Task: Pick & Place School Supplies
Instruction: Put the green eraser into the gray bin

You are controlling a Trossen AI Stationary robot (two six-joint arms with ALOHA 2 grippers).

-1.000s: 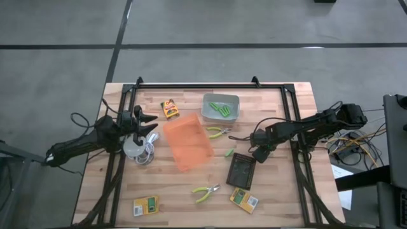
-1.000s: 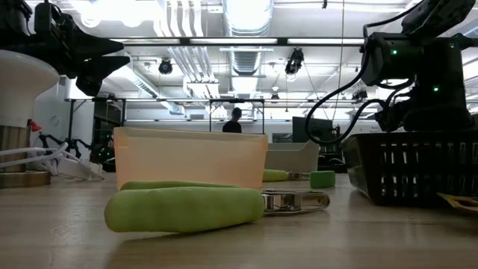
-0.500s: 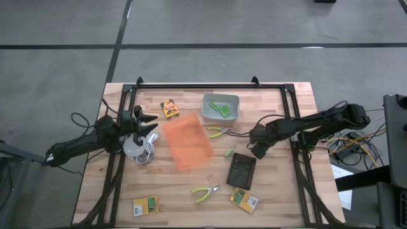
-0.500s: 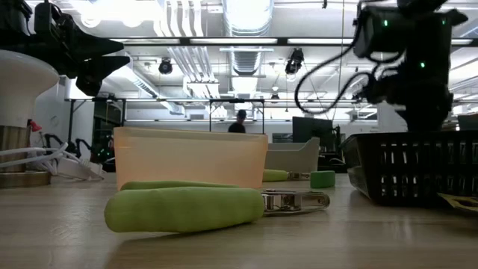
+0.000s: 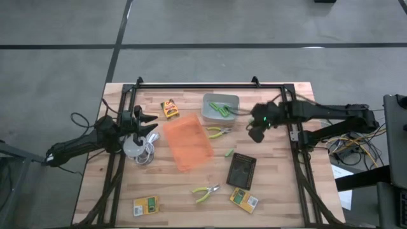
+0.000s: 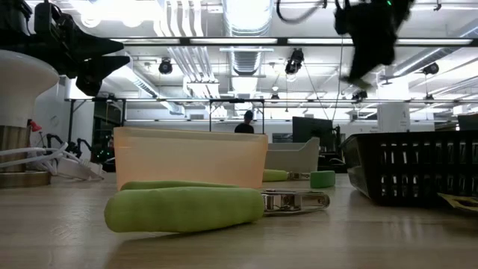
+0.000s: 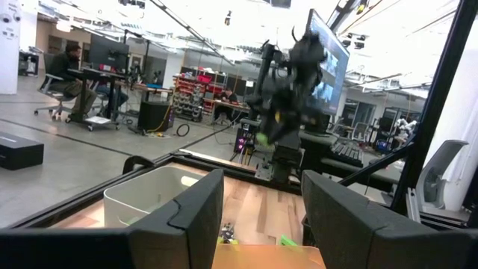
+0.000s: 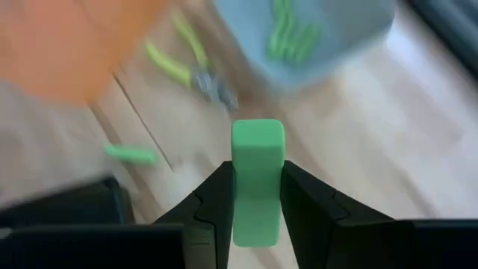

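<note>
My right gripper (image 5: 255,129) hangs above the table between the grey bin (image 5: 220,107) and the black basket (image 5: 242,170), shut on a short lime-green marker (image 8: 258,149). The grey bin holds several more green markers (image 5: 220,108). Another marker (image 5: 229,152) lies loose on the wood. One pair of green-handled pliers (image 5: 218,132) lies beside the orange bin (image 5: 187,141), and a second pair (image 5: 205,192) lies nearer the table's near edge. Yellow-and-green boxes lie flat (image 5: 147,205), (image 5: 244,200), (image 5: 169,109). My left gripper (image 5: 152,123) waits open at the table's left. My right gripper pinches the lime-green marker (image 8: 258,190) between its two fingers (image 8: 213,205). The marker lies along the fingers and its free end (image 8: 258,134) sticks out past the fingertips. The gripper comes from the table's right, slanting down. The marker is lifted clear of the table.
A white round thing with coiled cable (image 5: 135,148) sits under my left arm. A black frame (image 5: 210,85) runs round the table's far edge and sides. In the low view the near pliers (image 6: 187,208) fill the foreground. People show in the room beyond.
My right gripper has risen well above the table and moved from beside the black basket toward the far edge, nearer the grey bin, its arm stretching out level. The loose marker, pliers and boxes have stayed in place.
</note>
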